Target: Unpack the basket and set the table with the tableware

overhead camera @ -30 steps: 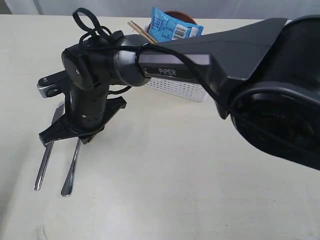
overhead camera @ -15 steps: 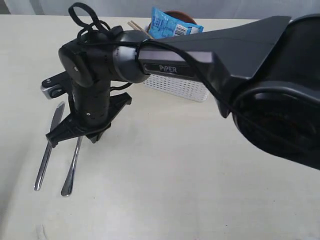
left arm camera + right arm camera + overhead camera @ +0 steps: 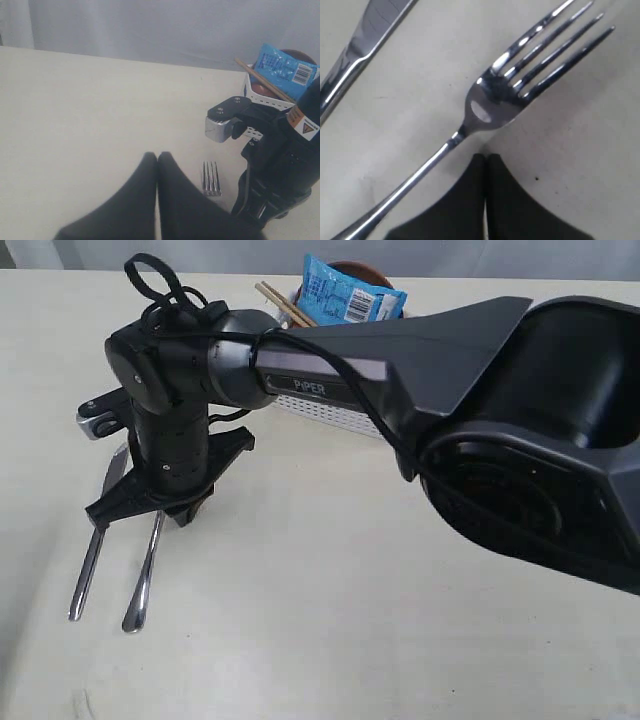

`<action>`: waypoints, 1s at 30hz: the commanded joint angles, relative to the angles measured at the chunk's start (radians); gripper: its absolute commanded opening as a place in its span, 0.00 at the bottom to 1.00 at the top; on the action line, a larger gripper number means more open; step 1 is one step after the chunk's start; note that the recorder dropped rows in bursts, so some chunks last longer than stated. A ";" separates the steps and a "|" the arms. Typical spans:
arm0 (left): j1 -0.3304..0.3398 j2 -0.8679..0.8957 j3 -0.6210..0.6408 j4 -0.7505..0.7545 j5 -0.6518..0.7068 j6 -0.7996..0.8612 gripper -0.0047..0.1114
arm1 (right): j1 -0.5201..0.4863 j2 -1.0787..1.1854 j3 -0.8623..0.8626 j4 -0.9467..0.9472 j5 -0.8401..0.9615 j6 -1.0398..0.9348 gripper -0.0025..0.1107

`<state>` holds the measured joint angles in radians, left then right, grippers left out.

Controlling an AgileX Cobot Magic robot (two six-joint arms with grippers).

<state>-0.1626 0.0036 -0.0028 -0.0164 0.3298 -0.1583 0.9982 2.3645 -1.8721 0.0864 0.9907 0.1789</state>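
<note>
The steel fork (image 3: pixel 490 107) and steel knife (image 3: pixel 355 55) lie side by side on the cream table (image 3: pixel 330 620), at the left in the exterior view: knife (image 3: pixel 93 550), fork (image 3: pixel 147 575). My right gripper (image 3: pixel 486 157) hovers just over the fork's neck, shut, with nothing between its fingers. My left gripper (image 3: pixel 157 156) is shut and empty above bare table, near the fork tines (image 3: pixel 211 182). The white basket (image 3: pixel 345 415) stands behind the right arm and holds wooden chopsticks (image 3: pixel 283 302) and a brown plate (image 3: pixel 360 268).
A blue snack packet (image 3: pixel 348 295) sticks up out of the basket. The right arm (image 3: pixel 400 350) stretches from the right side across the table in front of the basket and hides most of it. The table runs well past the knife to the left.
The right wrist has barely moved over the fork. Fork and knife lie where they were. The right gripper has stayed shut.
</note>
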 commanded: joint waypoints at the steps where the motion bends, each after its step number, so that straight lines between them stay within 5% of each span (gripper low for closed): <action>1: 0.001 -0.004 0.003 -0.003 -0.009 0.001 0.04 | -0.006 0.001 -0.024 0.021 -0.001 -0.015 0.02; 30: 0.001 -0.004 0.003 -0.003 -0.009 0.001 0.04 | -0.008 -0.072 -0.024 -0.052 0.064 -0.019 0.02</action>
<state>-0.1626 0.0036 -0.0028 -0.0164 0.3298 -0.1583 0.9982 2.3450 -1.8928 0.1034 1.0022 0.1617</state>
